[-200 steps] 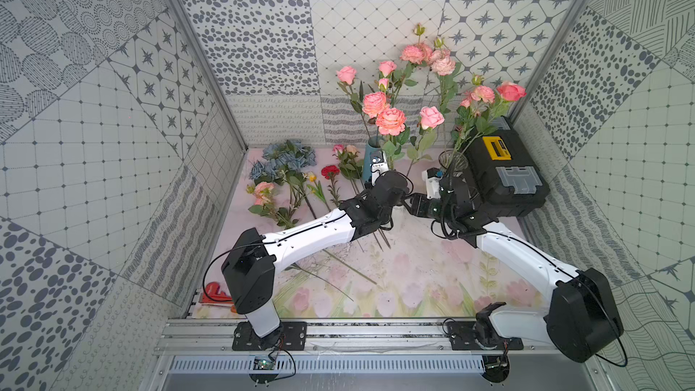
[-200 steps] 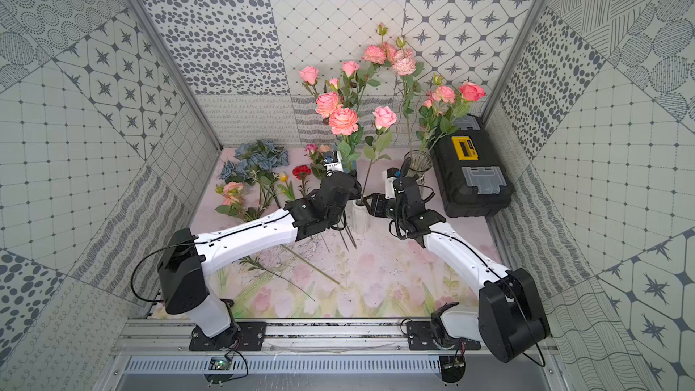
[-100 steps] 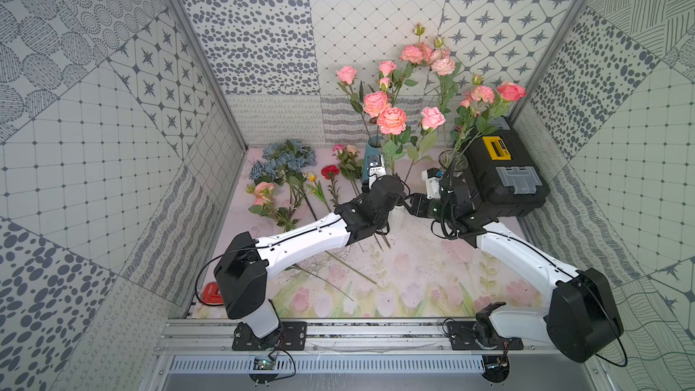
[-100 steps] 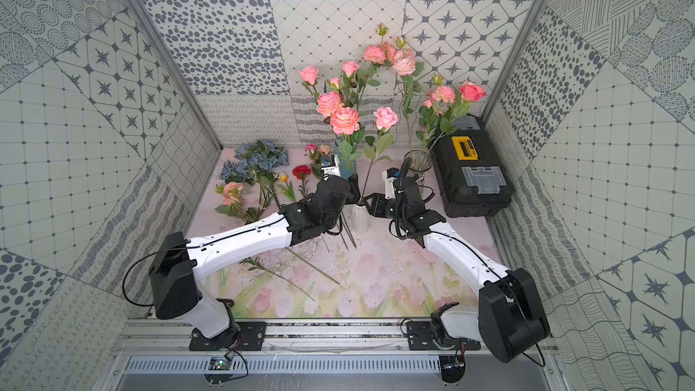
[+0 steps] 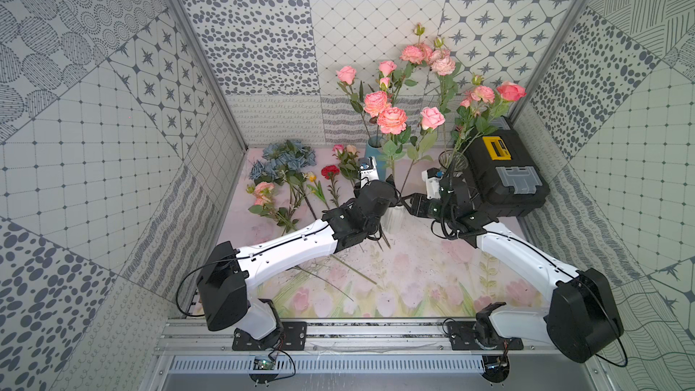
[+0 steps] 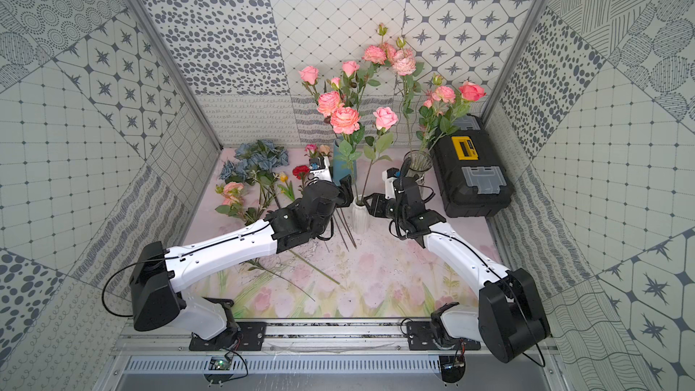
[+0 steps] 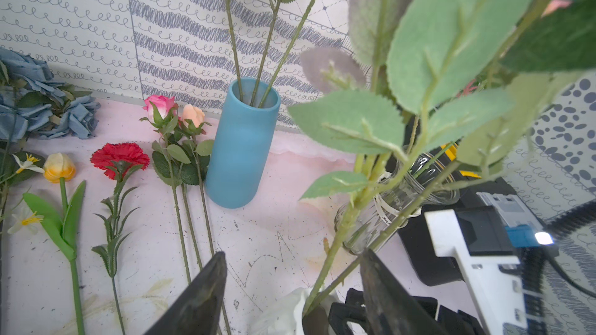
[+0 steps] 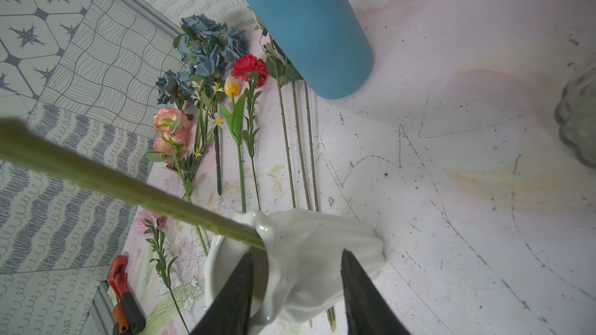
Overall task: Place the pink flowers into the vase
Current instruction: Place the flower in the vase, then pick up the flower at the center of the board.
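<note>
At the white vase point(image 8: 322, 252) rim, right gripper point(image 8: 296, 252) straddles the neck; left gripper point(image 7: 293, 252) spread around pink flower stem point(image 8: 129, 188).

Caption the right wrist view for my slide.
Right gripper holds the white vase as a green stem slants into its mouth; blue vase and loose flowers beyond.

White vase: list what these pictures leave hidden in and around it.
- How deep the stem reaches inside the white vase: the vase's wall hides it in every view.
- The white vase's base: in the left wrist view, the picture's edge cuts it off.
- Glass vase: in the right wrist view, blurred and cut off by the edge.
- Red tool: in the right wrist view, cut off by the edge; its kind is unclear.
</note>
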`<act>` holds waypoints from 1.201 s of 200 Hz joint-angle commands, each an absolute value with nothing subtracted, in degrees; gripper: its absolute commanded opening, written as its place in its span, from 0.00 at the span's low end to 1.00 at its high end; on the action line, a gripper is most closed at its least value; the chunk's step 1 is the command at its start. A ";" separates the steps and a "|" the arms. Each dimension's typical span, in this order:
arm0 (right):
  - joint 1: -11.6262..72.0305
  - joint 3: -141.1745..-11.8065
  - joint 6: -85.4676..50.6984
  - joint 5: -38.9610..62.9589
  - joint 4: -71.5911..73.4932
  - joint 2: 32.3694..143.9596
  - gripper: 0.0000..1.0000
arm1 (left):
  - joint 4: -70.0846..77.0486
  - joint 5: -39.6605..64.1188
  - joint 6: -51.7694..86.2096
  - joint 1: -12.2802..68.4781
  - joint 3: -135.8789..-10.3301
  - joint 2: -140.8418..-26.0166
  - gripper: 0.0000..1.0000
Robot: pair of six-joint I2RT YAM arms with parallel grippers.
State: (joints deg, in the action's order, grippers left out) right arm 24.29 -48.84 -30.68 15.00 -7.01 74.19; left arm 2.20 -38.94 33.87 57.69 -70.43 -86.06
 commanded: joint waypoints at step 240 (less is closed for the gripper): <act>29.66 -56.71 -17.61 5.19 -23.63 54.91 0.48 | -43.09 -41.17 54.76 35.28 -67.49 -68.57 0.66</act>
State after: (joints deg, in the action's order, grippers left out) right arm 29.52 -54.87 -21.23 7.38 -20.21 57.34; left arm -22.85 -44.82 44.36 42.09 -68.73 -71.57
